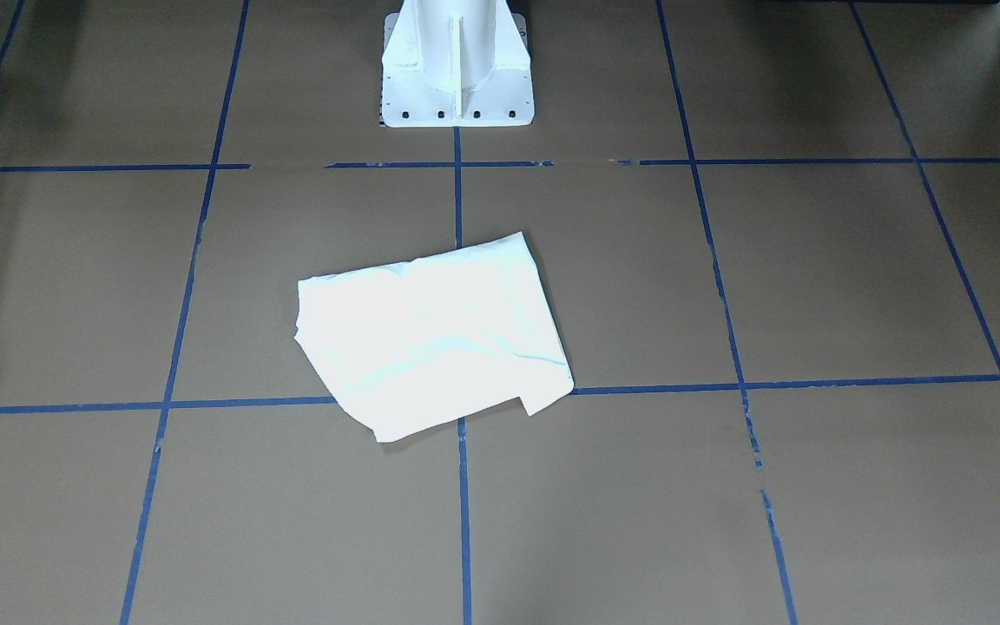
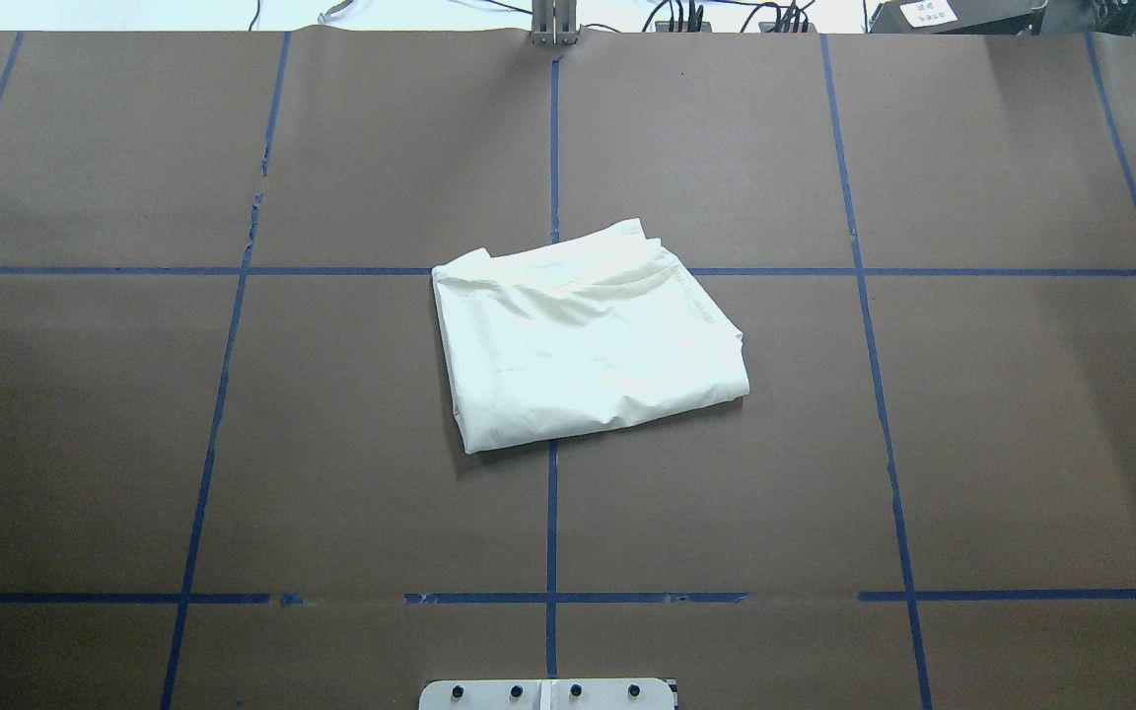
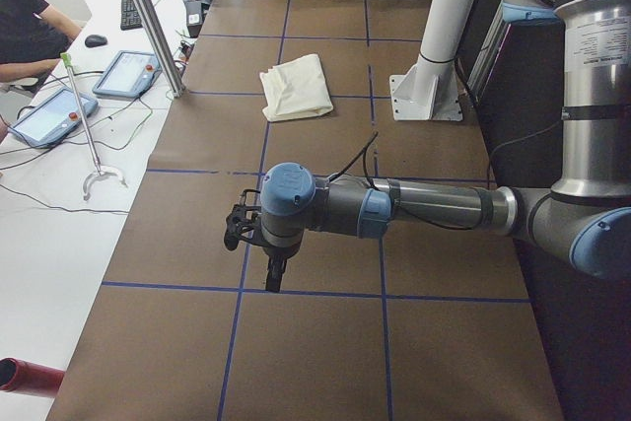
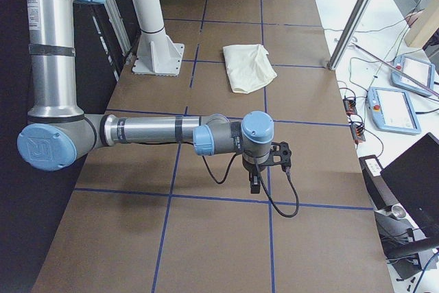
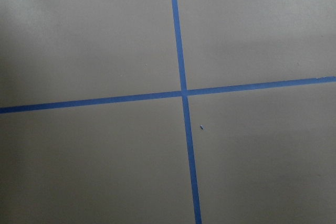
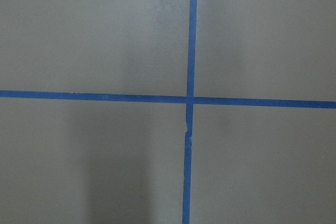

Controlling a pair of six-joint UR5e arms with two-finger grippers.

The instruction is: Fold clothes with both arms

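Exterior front-facing: the cream T-shirt [image 1: 430, 334] lies folded into a rough rectangle, plain side up, at the middle of the worktop [image 1: 812, 278]. It sits astride a line of blue tape [image 1: 463, 521] and in front of the white pedestal [image 1: 457, 69]. One small flap [image 1: 536, 404] juts from its operator-side edge.

Overhead exterior: the bundle sits well apart from every edge, with no arm over it.

Exterior left: the left gripper [image 3: 274, 278] hangs fingers-down over the worktop's left end, far from the shirt. Whether its jaws stand wide or narrow cannot be told.

Exterior right: the right gripper [image 4: 254, 184] hangs likewise over the right end, its opening equally unreadable.

Wrist-mounted views: only bare brown surface and crossing tape lines.

The folding looks all but done. If a tidying pass remains, both grippers would best take the two corners of one edge together. They should lift evenly and lay that edge flush so the stray flap is tucked without dragging the layers askew.
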